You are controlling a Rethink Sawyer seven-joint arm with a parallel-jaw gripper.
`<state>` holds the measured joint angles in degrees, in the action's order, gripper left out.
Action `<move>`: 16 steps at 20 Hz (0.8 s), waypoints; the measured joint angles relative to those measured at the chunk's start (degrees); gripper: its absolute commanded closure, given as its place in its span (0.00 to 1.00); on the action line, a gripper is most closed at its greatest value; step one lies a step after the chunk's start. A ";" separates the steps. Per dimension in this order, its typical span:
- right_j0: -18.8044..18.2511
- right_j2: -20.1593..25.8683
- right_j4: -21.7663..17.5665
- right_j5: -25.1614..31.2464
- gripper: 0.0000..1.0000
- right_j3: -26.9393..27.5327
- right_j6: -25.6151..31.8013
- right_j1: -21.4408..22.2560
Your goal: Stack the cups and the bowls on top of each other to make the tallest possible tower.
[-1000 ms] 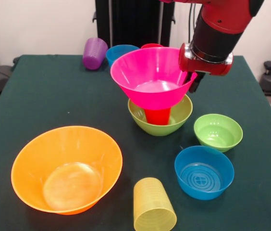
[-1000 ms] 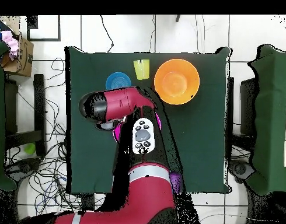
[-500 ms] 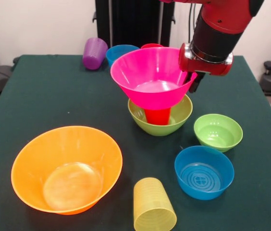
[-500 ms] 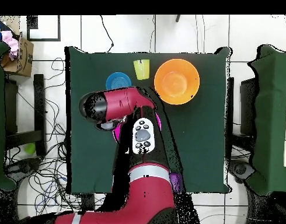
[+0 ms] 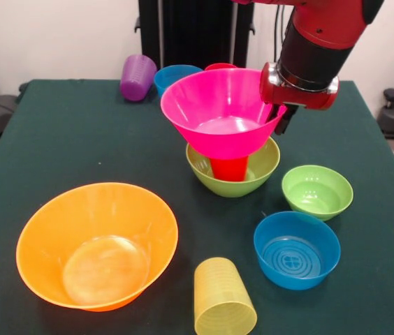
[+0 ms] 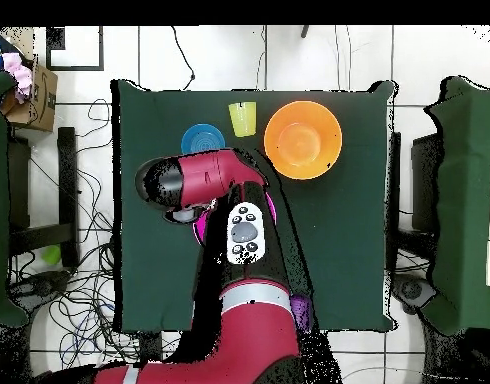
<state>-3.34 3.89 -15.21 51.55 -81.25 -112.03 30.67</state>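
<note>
The fingers point(image 5: 285, 120) sit at the right rim of the large translucent hot pink plastic bowl point(image 5: 214, 112), right of centre in the upper half of the front view. Only one dark tip shows, outside the rim, but the fingers are closed on the rim.

That bowl tops the tower: it rests on an upright bright red plastic tumbler point(image 5: 228, 168), which stands inside the medium lime green plastic bowl point(image 5: 256, 174) on the dark green worktop point(image 5: 64, 139).

These pieces look light, thin-walled and glossy. They should flex a little under a pinch and slide easily on one another, and a wide bowl balanced on a narrow cup will probably tip if nudged. The rim edge is the sensible place to take hold of a bowl.

Six bowls show:
- the pink and medium green ones in the tower
- a large orange bowl point(image 5: 97, 244) at lower left
- a small lime green bowl point(image 5: 317, 192) at right
- a small blue bowl point(image 5: 297, 249) below it
- another blue bowl point(image 5: 176, 75) at the back

Four cups show:
- the bright red one in the tower
- a purple tumbler point(image 5: 138, 77) at upper left
- a ribbed yellow tumbler point(image 5: 223, 299) at the bottom edge
- a pinkish-red tumbler rim point(image 5: 219, 67) peeking behind the pink bowl
</note>
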 measured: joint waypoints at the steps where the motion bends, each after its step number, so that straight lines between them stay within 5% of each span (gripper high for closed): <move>1: 0.00 0.00 0.00 0.00 1.00 0.00 0.00 0.00; 11: 0.01 0.00 0.00 -0.07 1.00 0.00 0.00 -0.01; 12: 0.00 0.01 -0.02 -0.50 0.00 -0.01 0.00 -0.06; 16: -0.01 0.01 -0.01 -1.65 0.00 -0.01 0.00 -0.44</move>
<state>-3.35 3.90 -15.22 49.90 -81.26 -112.03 30.23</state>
